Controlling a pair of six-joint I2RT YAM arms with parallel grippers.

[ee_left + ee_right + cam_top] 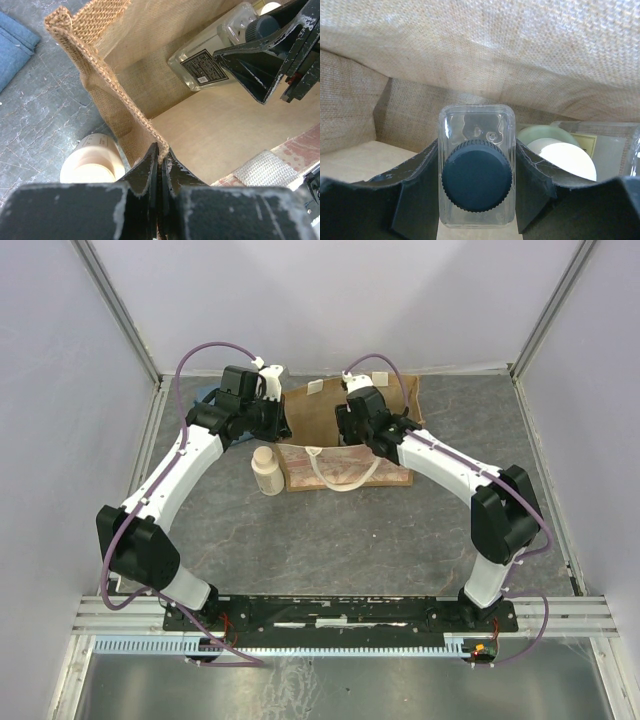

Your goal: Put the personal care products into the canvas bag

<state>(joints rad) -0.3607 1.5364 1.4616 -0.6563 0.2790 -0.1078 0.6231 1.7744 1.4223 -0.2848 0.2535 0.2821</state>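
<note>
In the left wrist view I see the left fingers [150, 167] pressed together on the woven rim of the canvas bag [120, 85], at the lower middle of the frame. The beige bottle with cream cap [92, 162] stands on the counter [45, 115] just outside that wall, at lower left. The right fingers [432, 170] are inside the bag, clamped on both sides of a clear bottle with a dark ribbed cap [476, 165]; right of it I see the pale green bottle [560, 150], close beside a second clear container [615, 145] at the right edge.
</note>
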